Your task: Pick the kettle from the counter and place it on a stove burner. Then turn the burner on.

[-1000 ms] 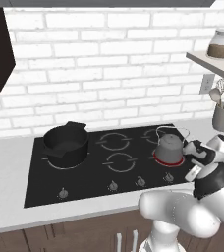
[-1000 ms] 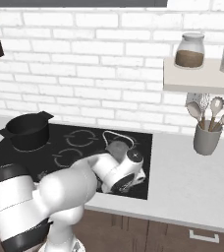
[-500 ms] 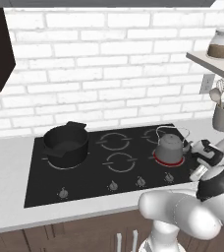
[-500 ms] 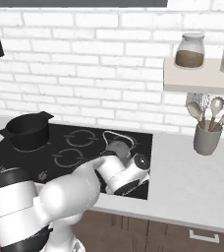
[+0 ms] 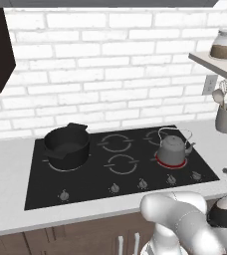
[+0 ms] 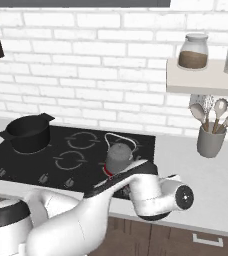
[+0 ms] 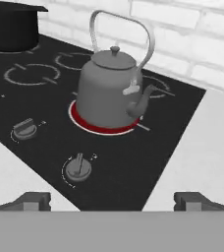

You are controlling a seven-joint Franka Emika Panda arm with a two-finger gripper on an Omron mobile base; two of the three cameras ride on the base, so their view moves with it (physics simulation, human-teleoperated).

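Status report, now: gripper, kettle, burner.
Gripper open, empty, off the stove's front edge. Kettle upright on the front right burner, ring glowing red. Black pot sits far left, nothing in the way.

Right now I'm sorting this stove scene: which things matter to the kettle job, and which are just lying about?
Job:
- small grey metal kettle
- red-glowing burner ring under it
- black glass cooktop
- open two-finger gripper

Lying about:
- black two-handled pot
- grey utensil cup
- glass jar on the shelf
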